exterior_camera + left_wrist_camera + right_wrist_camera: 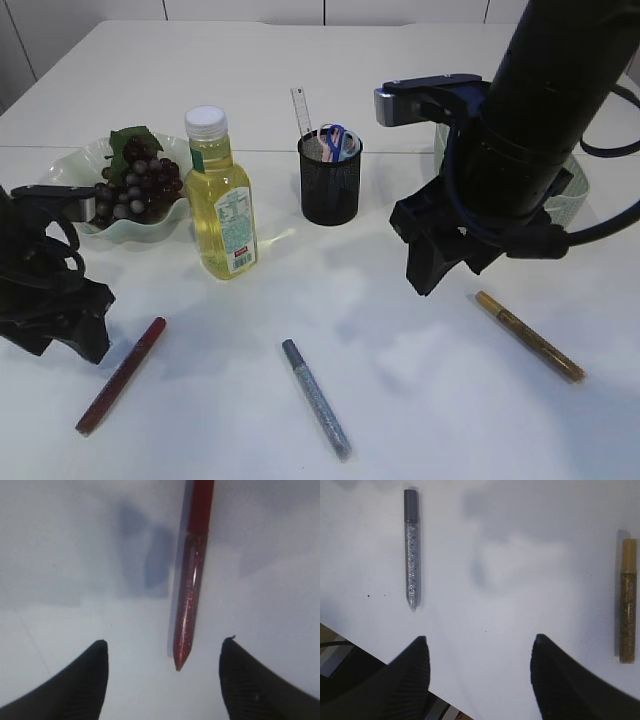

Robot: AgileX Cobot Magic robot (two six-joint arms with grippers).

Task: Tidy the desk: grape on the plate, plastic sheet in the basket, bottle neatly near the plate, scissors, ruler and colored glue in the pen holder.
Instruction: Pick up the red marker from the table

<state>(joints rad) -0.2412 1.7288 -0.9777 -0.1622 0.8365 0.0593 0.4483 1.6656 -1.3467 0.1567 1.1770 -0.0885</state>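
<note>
Three glue pens left on the counter; the rest looks sorted.

Red glitter glue pen (190, 575), silver pen (316, 397) and gold pen (529, 335) lie loose on the counter (420, 400). Grapes (135, 185) sit on the plate (95, 160), bottle (221, 195) just beside; scissors (337, 140) and ruler (301, 110) stand in the pen holder (330, 185). Left claw (165, 680) apart, empty, astride the red tip; right claw (480, 675) apart, empty.

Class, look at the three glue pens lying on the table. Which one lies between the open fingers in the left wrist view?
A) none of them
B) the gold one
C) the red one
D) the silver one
C: in the left wrist view the red glue pen points its tip into the gap of the open left gripper, while the silver glue pen and gold glue pen lie elsewhere.
</note>
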